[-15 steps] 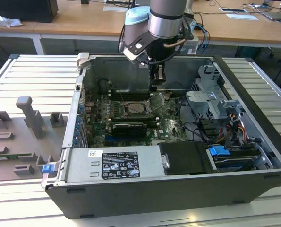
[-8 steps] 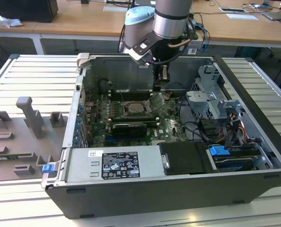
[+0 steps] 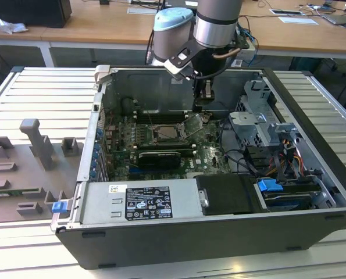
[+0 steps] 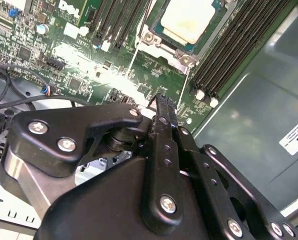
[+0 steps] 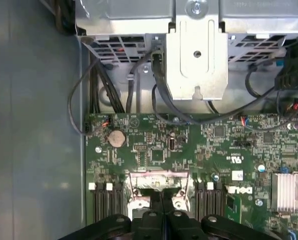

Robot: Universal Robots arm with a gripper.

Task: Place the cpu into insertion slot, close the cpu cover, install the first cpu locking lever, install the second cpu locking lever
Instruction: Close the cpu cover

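The cpu (image 4: 189, 21), a pale square chip, lies in the insertion slot (image 3: 166, 135) on the green board inside the open computer case. In the exterior view the cpu cover (image 3: 192, 124) stands tilted up at the socket's right side. Its silver top edge (image 5: 159, 173) sits just ahead of my fingers in the first wrist view. Two thin silver lever rods (image 4: 133, 60) (image 4: 185, 89) run alongside the socket. My gripper (image 3: 203, 100) hangs just above and to the exterior view's right of the socket. Its black fingers (image 4: 160, 102) are pressed together, shut on nothing, and they point down by the cover's raised edge.
Long black memory slots (image 4: 229, 55) flank the socket. A black graphics card (image 3: 159, 158) and the power supply (image 3: 141, 200) lie nearer the case's front. A metal drive cage (image 3: 260, 125) with cables is on the exterior view's right. Grey fixtures (image 3: 39, 145) stand outside the case, left.
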